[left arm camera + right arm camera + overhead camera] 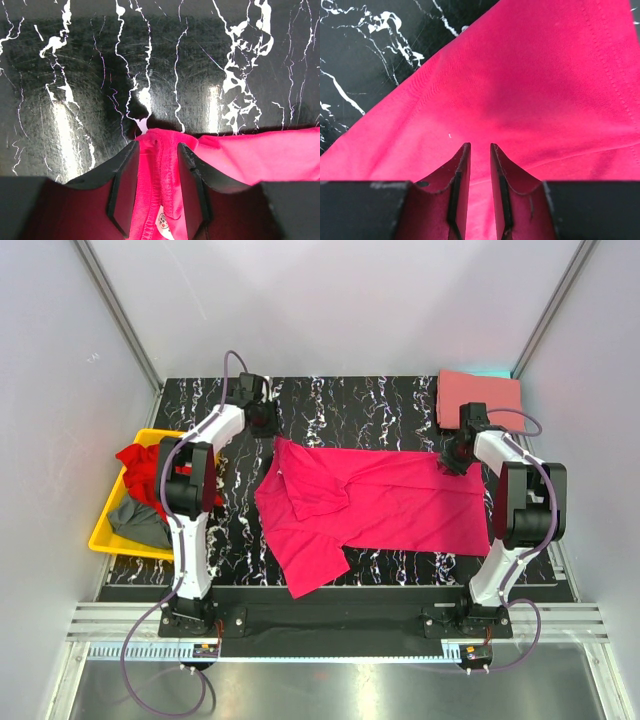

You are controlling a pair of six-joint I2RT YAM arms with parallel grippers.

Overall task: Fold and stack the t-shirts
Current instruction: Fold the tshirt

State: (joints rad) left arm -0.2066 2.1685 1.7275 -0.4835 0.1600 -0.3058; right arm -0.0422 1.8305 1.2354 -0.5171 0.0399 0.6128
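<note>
The magenta t-shirt (375, 502) lies spread on the black marble table (350, 400), with a sleeve folded over its left part. My left gripper (264, 422) is at the shirt's far left corner. In the left wrist view its fingers (124, 187) stand partly open astride the collar fold and label (165, 200). My right gripper (452, 456) is at the far right corner, and its fingers (461, 170) stand slightly apart over flat magenta cloth (530, 90). A folded salmon t-shirt (478, 397) lies at the back right. The red t-shirt (140, 468) and the grey t-shirt (138, 522) sit in the bin.
A yellow bin (104, 530) stands at the table's left edge. Light walls and metal posts enclose the table on three sides. Both arm bases are bolted at the near edge.
</note>
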